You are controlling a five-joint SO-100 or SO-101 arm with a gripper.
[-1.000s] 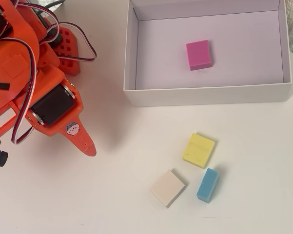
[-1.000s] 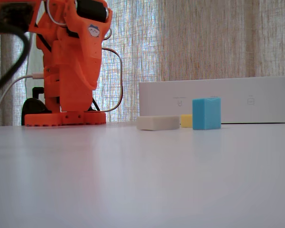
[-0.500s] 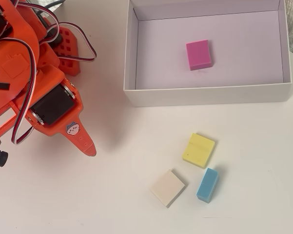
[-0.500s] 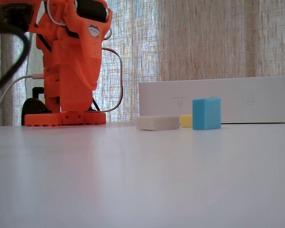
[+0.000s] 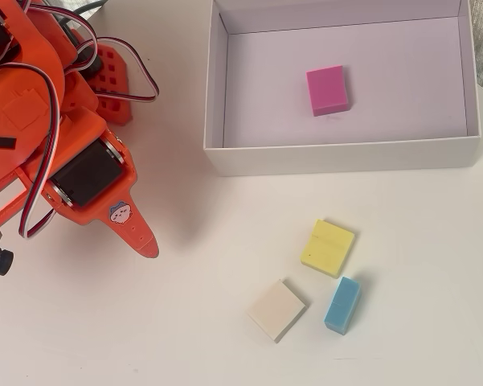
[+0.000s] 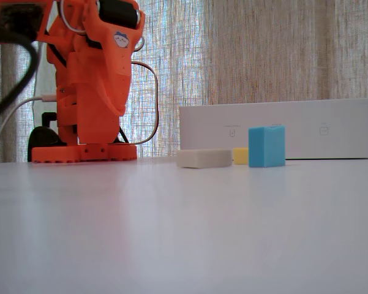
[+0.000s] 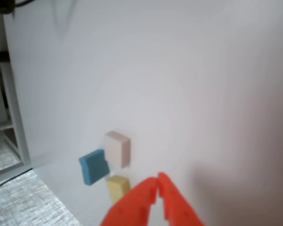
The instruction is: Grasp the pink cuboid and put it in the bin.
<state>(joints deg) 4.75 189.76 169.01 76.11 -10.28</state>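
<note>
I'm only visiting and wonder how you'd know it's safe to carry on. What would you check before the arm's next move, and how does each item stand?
1. Pink cuboid in the bin: ok, it lies flat on the floor, clear of the walls.
2. Gripper empty: ok, the wrist view shows the fingertips together with nothing between them.
3. Arm clear of the bin: ok, in the overhead view it sits left of the box.
4. Other blocks untouched: ok, the yellow block, blue block and white block sit on the table outside the bin.
5. Arm parked at rest: ok, the side view shows it still in the same pose as before.
</note>
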